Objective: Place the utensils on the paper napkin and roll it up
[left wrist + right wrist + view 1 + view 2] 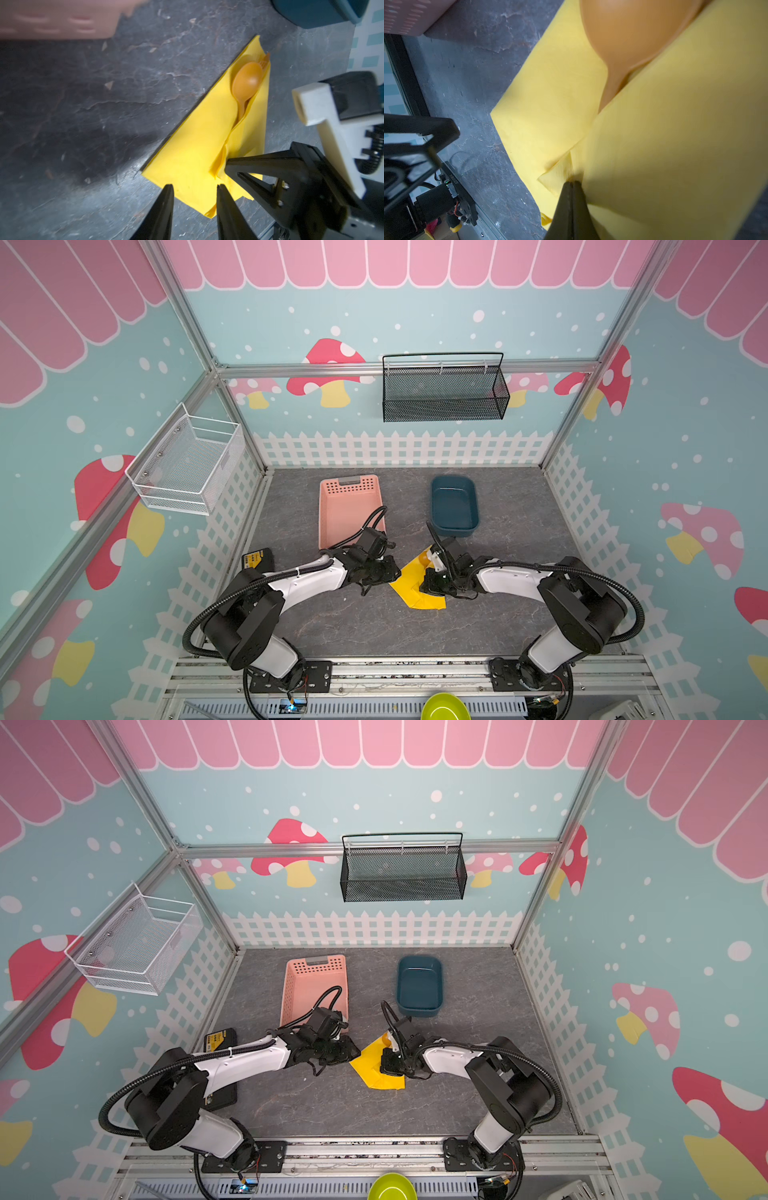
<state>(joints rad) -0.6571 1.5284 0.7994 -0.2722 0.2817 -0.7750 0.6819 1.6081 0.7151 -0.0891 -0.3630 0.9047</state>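
Both top views are bright and evenly lit from above, a little soft, with only faint shadows on the table [365, 626]. The wide lens bows the posts [183, 310] outward toward the edges. In the left wrist view the basket [54, 22] is smeared with blur, a broad dark shadow crosses the table, and pale glare lies nearer the camera. In the right wrist view the spoon [633, 33] and the napkin [675, 155] are out of focus.

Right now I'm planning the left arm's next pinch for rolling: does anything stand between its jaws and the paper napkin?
Nothing visible does. The left gripper holds its jaws apart right at a corner of the paper napkin. The right gripper, shut on a fold of it, sits close beside, not between.
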